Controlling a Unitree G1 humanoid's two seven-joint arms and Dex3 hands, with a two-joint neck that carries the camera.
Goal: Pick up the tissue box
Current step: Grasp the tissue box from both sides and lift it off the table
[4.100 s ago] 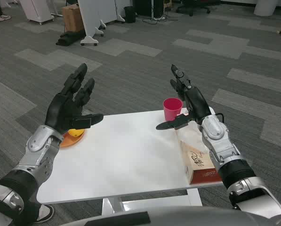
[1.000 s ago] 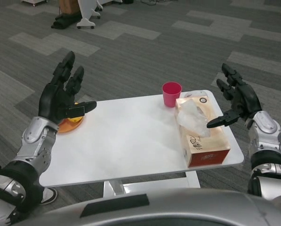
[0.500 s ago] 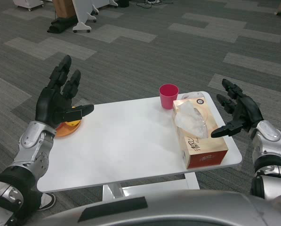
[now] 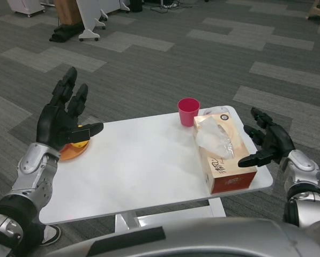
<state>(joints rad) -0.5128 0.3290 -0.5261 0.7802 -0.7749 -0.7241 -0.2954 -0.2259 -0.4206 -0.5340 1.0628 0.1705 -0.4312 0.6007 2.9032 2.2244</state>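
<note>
Box (image 4: 224, 154) along table (image 4: 143, 166) right edge. Right hand (image 4: 268, 143) spread, apparently not touching yet; left hand (image 4: 60, 119) spread, empty. Risks: one-sided squeeze shoves box inward; cup (image 4: 188, 112) toppled.

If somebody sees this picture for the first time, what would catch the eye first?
Probably the two black hands raised open at either side of the white table: the left hand above an orange dish, the right hand just beside the tissue box. Next, the pink cup behind the box.
</note>
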